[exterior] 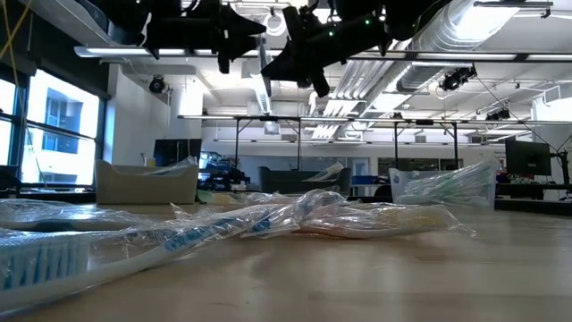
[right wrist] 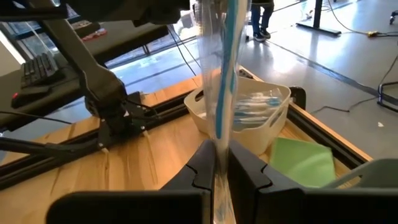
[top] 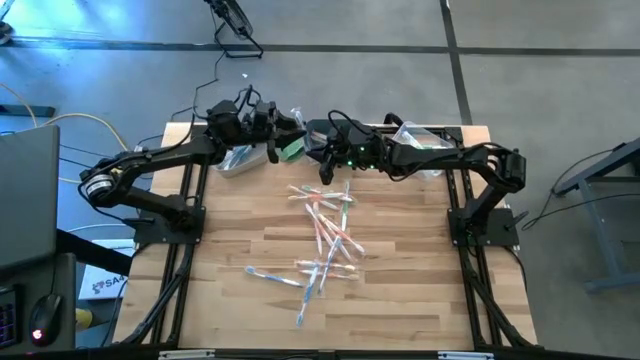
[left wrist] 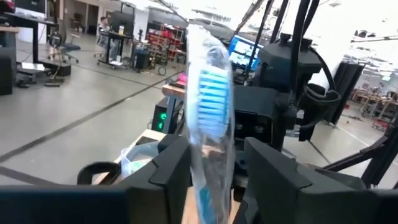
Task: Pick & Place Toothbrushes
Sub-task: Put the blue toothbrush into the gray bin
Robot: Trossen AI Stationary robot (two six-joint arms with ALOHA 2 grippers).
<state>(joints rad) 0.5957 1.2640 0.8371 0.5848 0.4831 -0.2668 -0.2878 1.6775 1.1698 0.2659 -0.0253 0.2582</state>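
Both arms reach inward; left claw (top: 283, 128) parted, right claw (top: 326, 170) clamped tight

The clear-wrapped, blue-bristled toothbrush (left wrist: 210, 124) runs out of the left wrist picture between the dark fingers (left wrist: 168, 168), so its handle end is cut off; the blue-striped wrapped toothbrush (right wrist: 222, 81) leaves the right wrist picture at both ends; from above, the loose pile of pale wrapped toothbrushes (top: 322, 240) is too small to count.
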